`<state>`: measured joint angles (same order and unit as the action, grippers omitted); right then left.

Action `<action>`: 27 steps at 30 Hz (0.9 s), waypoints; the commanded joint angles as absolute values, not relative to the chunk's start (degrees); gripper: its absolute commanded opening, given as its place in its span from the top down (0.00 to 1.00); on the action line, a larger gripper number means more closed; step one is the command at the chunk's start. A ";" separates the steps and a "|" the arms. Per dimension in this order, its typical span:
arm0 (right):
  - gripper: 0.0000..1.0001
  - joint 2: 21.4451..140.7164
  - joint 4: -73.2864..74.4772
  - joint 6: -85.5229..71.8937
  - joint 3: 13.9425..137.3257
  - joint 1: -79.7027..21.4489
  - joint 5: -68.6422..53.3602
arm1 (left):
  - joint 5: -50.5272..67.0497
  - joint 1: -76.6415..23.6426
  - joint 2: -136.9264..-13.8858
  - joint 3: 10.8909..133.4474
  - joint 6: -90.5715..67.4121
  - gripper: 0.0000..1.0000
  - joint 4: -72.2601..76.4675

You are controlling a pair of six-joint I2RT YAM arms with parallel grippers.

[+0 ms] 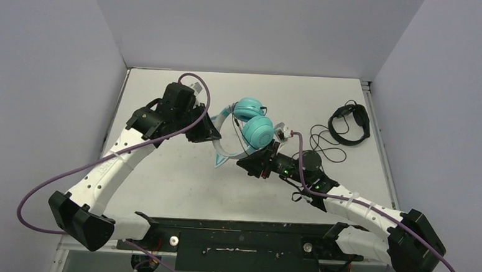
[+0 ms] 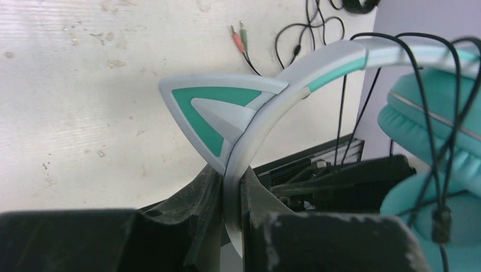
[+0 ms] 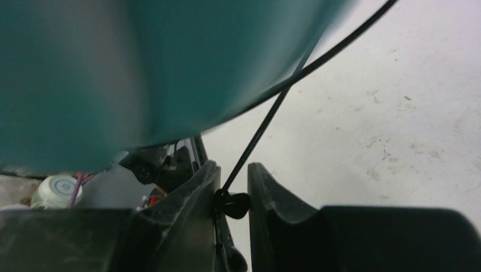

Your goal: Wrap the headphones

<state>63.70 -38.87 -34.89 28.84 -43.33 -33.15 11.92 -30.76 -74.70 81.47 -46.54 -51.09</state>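
1. The teal over-ear headphones [image 1: 251,125] were held clear of the white table [image 1: 179,189], between the two arms. The left gripper [image 2: 231,198] was closed on the pale grey plastic headband [image 2: 266,113], just below a cat-ear point [image 2: 210,113]. Because the band is smooth and curved, it could have slid or twisted in the jaws if the cable had been pulled sideways.
2. The right gripper [image 3: 232,187] was drawn in on the thin black cable [image 3: 266,122], with a small black lump [image 3: 235,205] on the cable seated between the fingers. The hold looked slight. Had the lump popped out, the cable could have run free and the turn been lost.
3. Several strands were already draped over the headband and across a round teal ear cup [image 2: 431,147]. They looked loose, and without tension they could have slid off the cup.
4. Too hard a pull was judged the opposite risk: the headphones could have been dragged out of the left grip and dropped.
5. The all-black headphones' own cable, with its red and green plugs [image 2: 238,38], lay on the table in a tangle near them. The teal headphones' cable could have snagged on it and dragged the black pair along.
6. The right wrist view was largely filled by a blurred teal surface, so a bump against the cup was judged possible.
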 commanded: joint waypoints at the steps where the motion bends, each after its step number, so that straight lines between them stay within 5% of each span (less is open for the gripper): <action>1: 1.00 59.58 -41.31 -38.34 24.95 -44.55 -29.80 | 9.65 -26.20 -71.72 78.47 -50.84 1.00 -40.44; 19: 1.00 69.61 -46.27 -43.96 23.71 -45.23 -23.16 | 0.60 -24.90 -69.07 60.19 -49.19 1.00 -28.31; 27: 1.00 83.64 -53.68 -47.23 23.86 -45.62 -22.31 | -7.55 -25.01 -71.02 47.64 -46.42 1.00 -15.07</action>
